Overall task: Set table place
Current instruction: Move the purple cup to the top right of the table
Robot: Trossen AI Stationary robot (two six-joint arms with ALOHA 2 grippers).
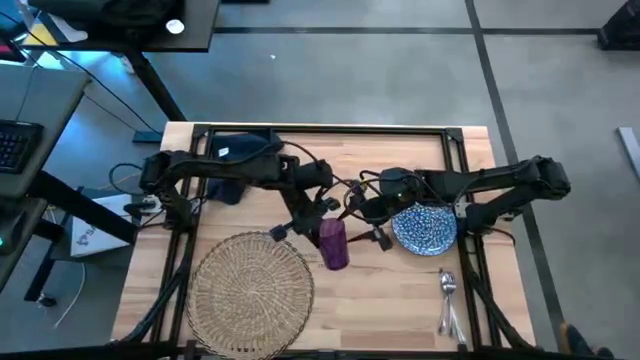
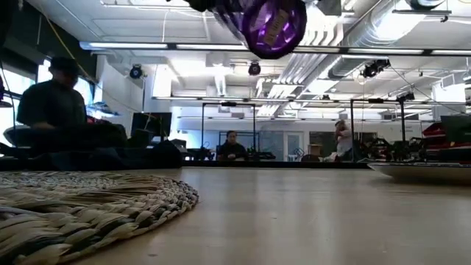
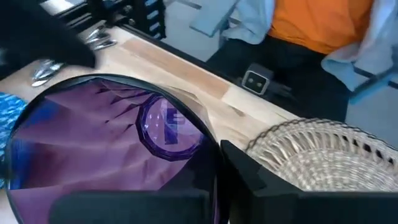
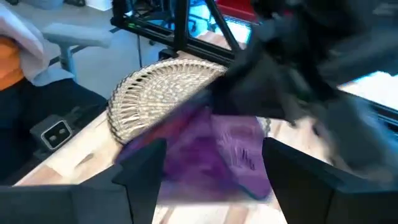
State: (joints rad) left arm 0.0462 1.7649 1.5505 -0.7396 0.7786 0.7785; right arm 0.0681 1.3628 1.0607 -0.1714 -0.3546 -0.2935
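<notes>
The left gripper (image 1: 322,222) is clenching the purple cup (image 1: 333,245) near the middle of the high view, holding it clear of the table (image 1: 400,300); in the low view the cup (image 2: 274,26) is hanging at the top of the frame, its base facing the camera, well above the wood. The right gripper (image 1: 378,225) is hovering just beside the cup, right of centre in the high view; whether its fingers are spread or closed cannot be told, the right wrist view being smeared by motion.

The cup is looking like thin, translucent plastic; it is probably light and fairly stiff, though smooth enough to slip, so a hold across the wall near the rim, as the left wrist view is suggesting, seems sound; squeezing hard is likely needless.

The woven mat (image 1: 250,290) is lying at the lower left of the high view, bare; it is looking light and somewhat floppy, best dragged or lifted by its edge. The speckled plate (image 1: 425,228) is sitting right of centre, just beside the right gripper; it is probably heavy, rigid and breakable, and is asking for a grip on the rim. The cutlery (image 1: 448,300) is resting at the lower right; thin, hard, slick. A dark napkin (image 1: 228,165) is sitting at the upper left, partly under the left arm; soft, easy to pinch.
</notes>
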